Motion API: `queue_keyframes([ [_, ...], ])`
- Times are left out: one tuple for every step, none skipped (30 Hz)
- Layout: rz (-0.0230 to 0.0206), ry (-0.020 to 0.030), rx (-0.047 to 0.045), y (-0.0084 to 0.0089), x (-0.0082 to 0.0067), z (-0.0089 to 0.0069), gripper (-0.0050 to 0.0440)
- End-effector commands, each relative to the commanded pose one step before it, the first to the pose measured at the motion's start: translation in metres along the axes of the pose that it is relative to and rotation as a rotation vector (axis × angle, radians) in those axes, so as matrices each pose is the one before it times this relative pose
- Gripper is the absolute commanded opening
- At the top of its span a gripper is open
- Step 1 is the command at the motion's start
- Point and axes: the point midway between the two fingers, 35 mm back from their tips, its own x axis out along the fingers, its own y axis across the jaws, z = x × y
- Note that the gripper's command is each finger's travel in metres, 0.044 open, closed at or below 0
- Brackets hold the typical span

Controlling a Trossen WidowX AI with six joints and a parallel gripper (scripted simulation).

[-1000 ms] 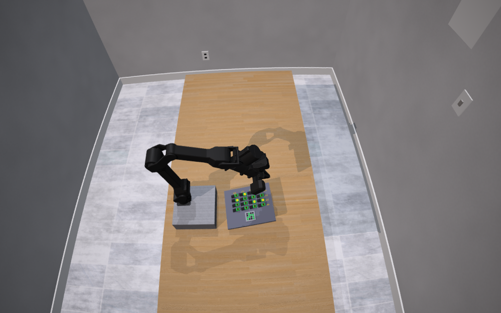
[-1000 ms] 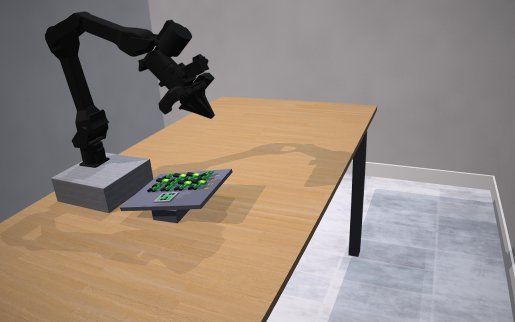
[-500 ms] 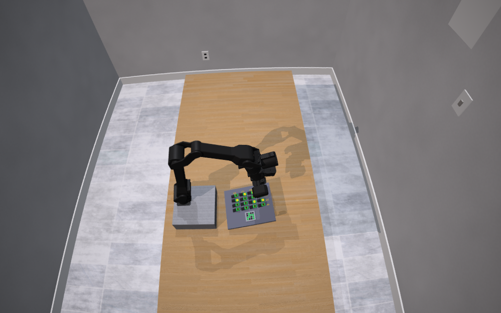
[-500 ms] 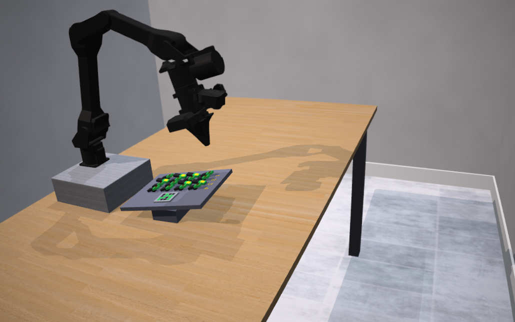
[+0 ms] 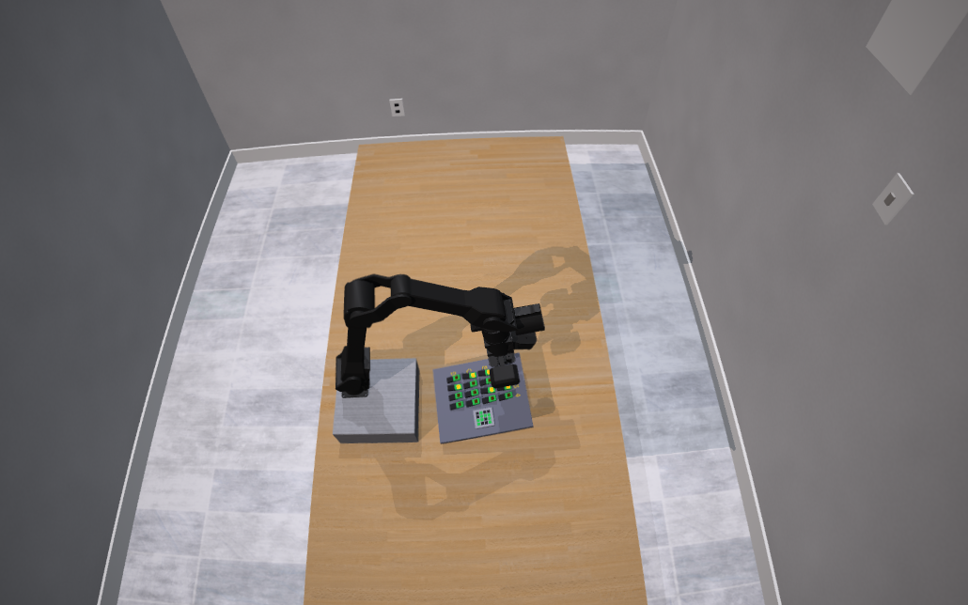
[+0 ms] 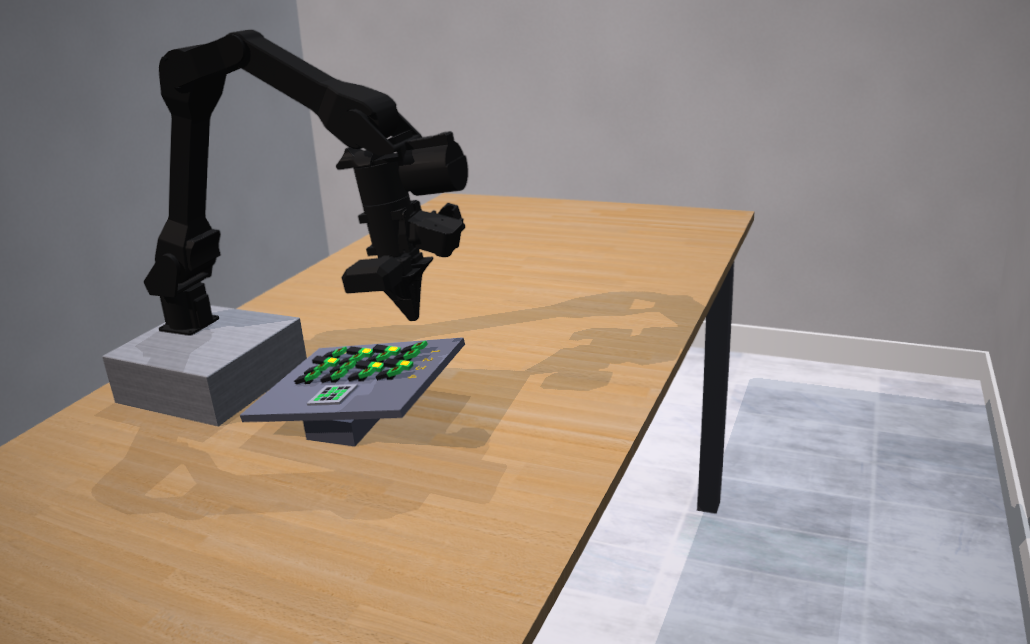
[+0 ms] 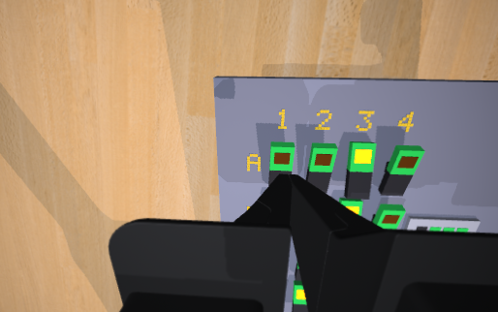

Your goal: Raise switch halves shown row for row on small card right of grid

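Table: wooden table (image 6: 531, 318), flat, long and light brown, holds everything.
Arm: black arm (image 6: 182, 189) stands on a grey block (image 6: 227, 364), goes up, bends over, then points down at the board.
Board: flat grey square board (image 6: 425, 372) on a small dark foot, just beside the block.
Switches: rows of little blocky switches (image 7: 362, 167), half green, half dark grey; some lamps glow yellow, some are brown.
Gripper: gripper (image 7: 290, 180) is black and pointy, fingers pressed tight together with nothing between them; tip hangs above the board, over the near half of switch A1 (image 7: 281, 159).
Card: tiny card (image 5: 484, 418) with green and dark squares lies on the board beside the grid.
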Motion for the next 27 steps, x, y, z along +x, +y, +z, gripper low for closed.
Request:
queue_keyframes([
  [-0.00403,-0.00515,-0.00758,0.00035,0.00552,0.00235,-0.005],
  [-0.00007,-0.00694,-0.00001,-0.00003,-0.00159,0.00226,-0.005],
  [0.00001,-0.00033,0.00001,0.0,0.00073,0.00015,-0.005],
  [0.0001,0.00727,0.00003,0.00004,0.00403,-0.00236,-0.005],
  [-0.00001,-0.00001,0.00004,0.00001,0.00357,0.00003,-0.005],
  [-0.00001,-0.00001,0.00004,0.0,0.00237,-0.00001,-0.005],
  [-0.00001,0.0,0.00004,-0.00001,0.00079,-0.00001,-0.005],
  [0.0,0.00002,0.00004,-0.00001,0.00027,0.00004,-0.005],
  [0.0,0.0,0.00003,-0.00001,0.00052,0.00003,-0.005],
  [0.0,-0.00001,0.00001,0.0,0.00072,0.00004,-0.005],
  [0.0,-0.00001,0.00001,0.0,0.00094,0.00005,-0.005],
  [0.0,0.0,0.0,0.0,0.0,0.0,-0.005],
  [0.0,0.0,0.0,0.0,0.0,0.0,-0.005],
  [-0.00013,-0.00972,0.00001,-0.00003,-0.0012,0.00291,-0.005],
  [0.00001,0.00064,0.00002,0.00001,0.00159,-0.00014,-0.005],
  [0.0,0.0002,0.00003,0.0,0.00165,-0.00001,-0.005],
  [0.0,0.00007,0.00003,0.0,0.00167,0.00002,-0.005],
  [0.0,0.00006,0.00003,0.0,0.00167,0.00002,-0.005],
  [0.0,0.00005,0.00003,0.0,0.00167,0.00001,-0.005],
  [0.00001,0.0008,0.00002,0.00001,0.00155,-0.00022,-0.005],
  [0.00002,0.00219,0.00001,0.00001,0.00135,-0.00066,-0.005],
  [0.00004,0.00361,0.0,0.00001,0.00113,-0.00109,-0.005],
  [0.00002,0.00203,0.00001,0.0,0.00048,-0.00062,-0.005],
  [0.0,0.0,0.00001,0.0,0.0,0.0,-0.005],
  [-0.00008,-0.00637,0.0,-0.00001,-0.00193,0.00112,-0.005],
  [-0.00015,-0.01299,-0.00001,-0.00004,-0.00356,0.00306,-0.005],
  [-0.00001,-0.00245,0.00001,-0.00001,-0.00066,0.0006,-0.005],
])
